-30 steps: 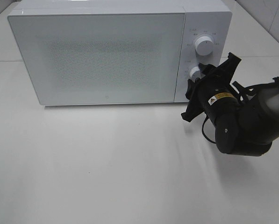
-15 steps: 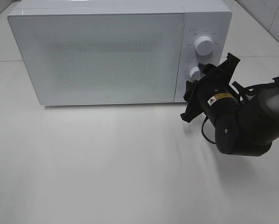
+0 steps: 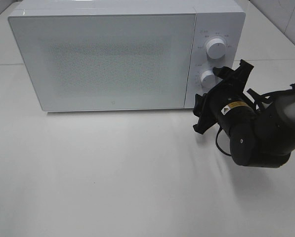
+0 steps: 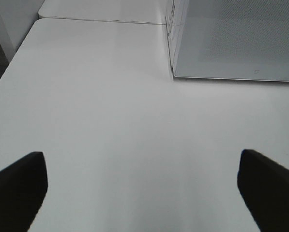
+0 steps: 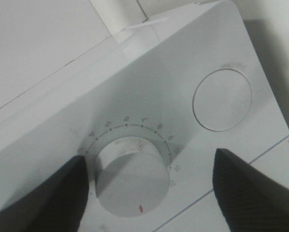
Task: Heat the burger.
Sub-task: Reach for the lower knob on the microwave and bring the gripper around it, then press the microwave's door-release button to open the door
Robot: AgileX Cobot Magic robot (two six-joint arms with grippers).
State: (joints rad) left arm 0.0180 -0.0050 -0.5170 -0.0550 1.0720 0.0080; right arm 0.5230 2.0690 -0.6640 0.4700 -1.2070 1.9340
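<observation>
The burger is hidden from every view. The white microwave [image 3: 112, 54] stands at the back of the table with its door shut. My right gripper [image 3: 210, 88] is at the control panel, in front of the lower dial [image 3: 206, 77]. In the right wrist view the same dial [image 5: 129, 176] lies between the two dark fingers [image 5: 38, 198], which stand apart from it, so the right gripper [image 5: 149, 193] is open. The upper dial [image 5: 222, 99] is untouched. My left gripper [image 4: 144, 193] is open over bare table, near the microwave's left front corner [image 4: 175, 72].
The white table [image 3: 112, 173] stretches in front of the microwave. The bulky black right arm [image 3: 261, 133] sits low beside the microwave's right end. The left wrist view shows the table's edge [image 4: 13, 63].
The right gripper's jaws have spread wider around the lower dial, and the arm has drawn back slightly from the panel. The left gripper has not moved.
</observation>
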